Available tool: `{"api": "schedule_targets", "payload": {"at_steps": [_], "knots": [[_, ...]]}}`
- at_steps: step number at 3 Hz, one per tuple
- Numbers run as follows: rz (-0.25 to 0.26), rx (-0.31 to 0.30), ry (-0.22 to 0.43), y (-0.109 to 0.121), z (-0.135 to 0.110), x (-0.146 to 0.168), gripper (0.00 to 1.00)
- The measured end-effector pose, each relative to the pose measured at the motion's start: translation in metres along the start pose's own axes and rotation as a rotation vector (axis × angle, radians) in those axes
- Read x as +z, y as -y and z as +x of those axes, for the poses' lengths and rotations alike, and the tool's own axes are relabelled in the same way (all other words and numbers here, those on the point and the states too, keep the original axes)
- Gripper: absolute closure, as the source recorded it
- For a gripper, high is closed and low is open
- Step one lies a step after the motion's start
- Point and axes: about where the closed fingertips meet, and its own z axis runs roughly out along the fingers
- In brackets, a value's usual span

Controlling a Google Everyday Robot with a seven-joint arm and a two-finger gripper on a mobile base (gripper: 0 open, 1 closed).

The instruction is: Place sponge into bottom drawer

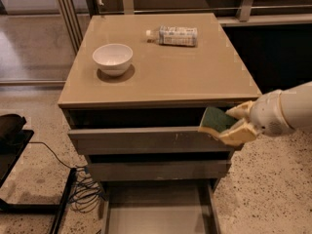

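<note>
Just below the front right corner of the table (185, 77), the fingers (240, 133) of the gripper (230, 124) clamp the sponge (217, 119) — light, soft foam that likely squashes easily, best pinched gently across its sides — high above the open bottom drawer (156, 213).

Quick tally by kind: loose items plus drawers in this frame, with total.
Bowl: 1, on the cabinet top
Bottle: 1, lying on it
Sponge: 1, in the end effector at the front right corner
Drawers: 3: top drawer, middle drawer, bottom drawer open
Total: 6
</note>
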Motion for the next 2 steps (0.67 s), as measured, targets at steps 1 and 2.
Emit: {"api": "schedule_targets", "payload": {"at_steps": [1,2], "knots": [[-0.032,0.008,-0.018,-0.0133,0.0101,0.0114,1.00],[-0.033,0.008,-0.018,-0.0134,0.0101,0.0114,1.00]]}}
